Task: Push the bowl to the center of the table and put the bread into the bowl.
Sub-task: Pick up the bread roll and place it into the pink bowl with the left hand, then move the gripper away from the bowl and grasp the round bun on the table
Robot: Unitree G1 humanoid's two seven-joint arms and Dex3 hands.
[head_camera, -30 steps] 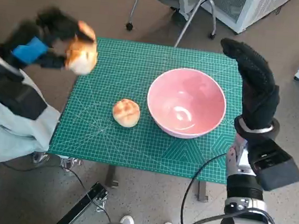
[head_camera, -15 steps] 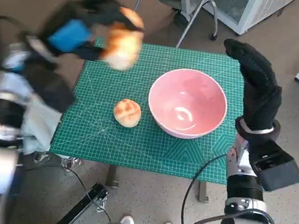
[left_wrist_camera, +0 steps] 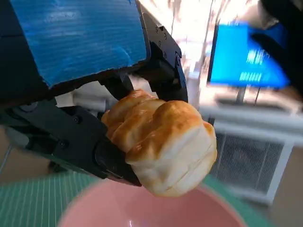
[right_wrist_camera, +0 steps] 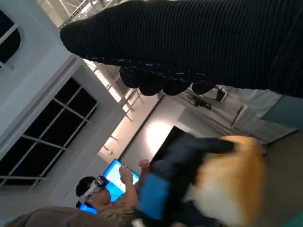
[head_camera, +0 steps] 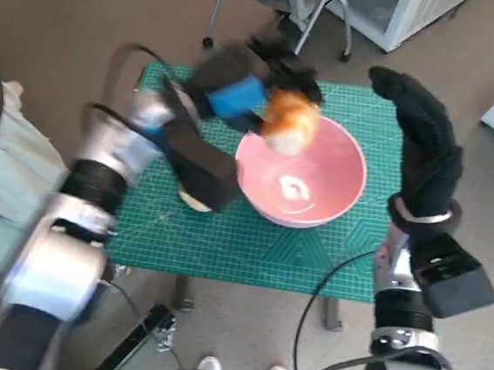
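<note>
Left hand (head_camera: 238,97) grasps the bread (head_camera: 290,123) above the left side of the bowl (head_camera: 334,189); ideally release lower, over centre. Right hand (head_camera: 426,145), apparently empty, fingers extended.

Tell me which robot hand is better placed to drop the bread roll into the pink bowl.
The left hand: it already holds the bread roll over the pink bowl. The right hand holds nothing, beside the bowl.
</note>
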